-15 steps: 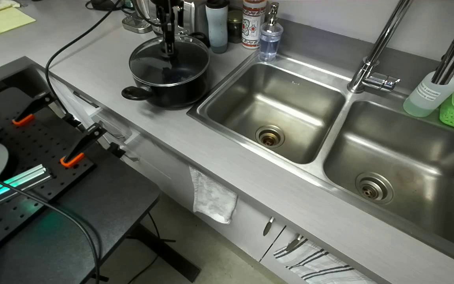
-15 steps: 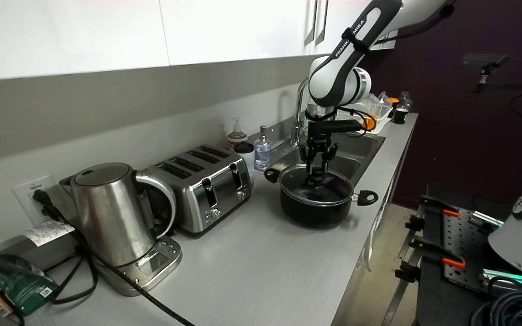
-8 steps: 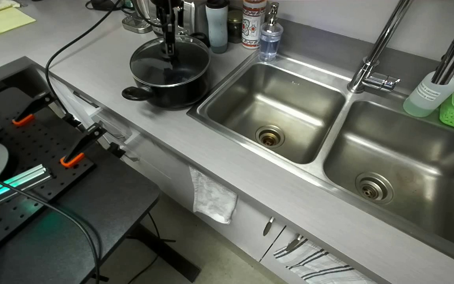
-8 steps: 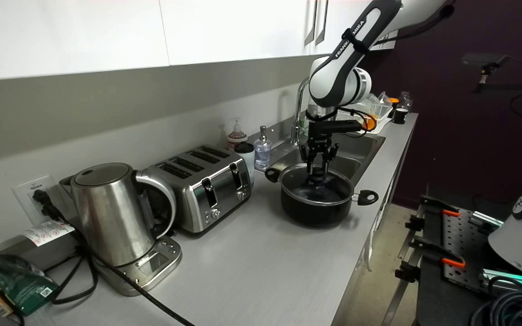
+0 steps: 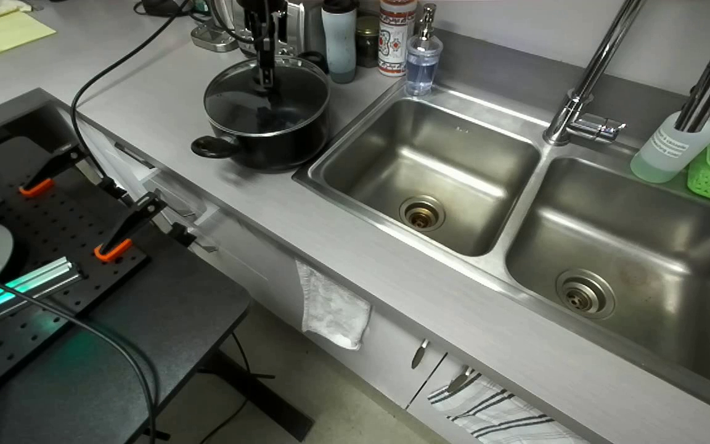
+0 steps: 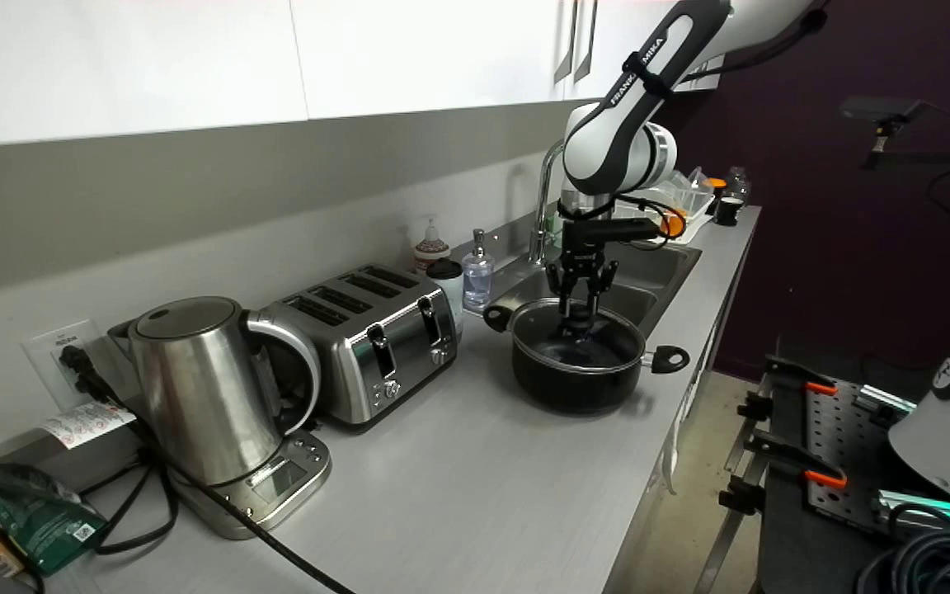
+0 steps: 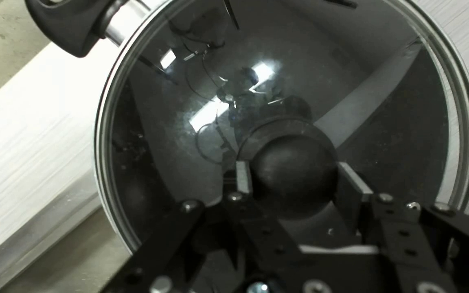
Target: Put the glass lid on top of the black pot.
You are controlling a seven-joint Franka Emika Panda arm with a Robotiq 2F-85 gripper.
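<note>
The glass lid [image 5: 299, 92] lies flat over the black pot [image 5: 287, 148], its rim along the pot's rim; they also show as the lid [image 6: 611, 340] and the pot [image 6: 574, 392] in an exterior view. My gripper [image 6: 576, 312] points straight down at the lid's centre. In the wrist view the gripper [image 7: 293, 179] has one finger on each side of the dark knob [image 7: 295, 171] and appears shut on it. The pot's side handle [image 7: 71, 24] shows at the upper left there. The knob is mostly hidden by the fingers in both exterior views.
A steel sink [image 5: 416, 172] adjoins the pot. A toaster [image 6: 368, 338], a tumbler [image 5: 339, 43] and a soap dispenser [image 5: 423, 58] stand behind it by the wall. A kettle [image 6: 195, 388] stands further along the counter. The counter's front edge runs close to the pot's handle.
The pot, the lid and my gripper have shifted together very slightly, towards the sink. Nothing else has visibly changed.
</note>
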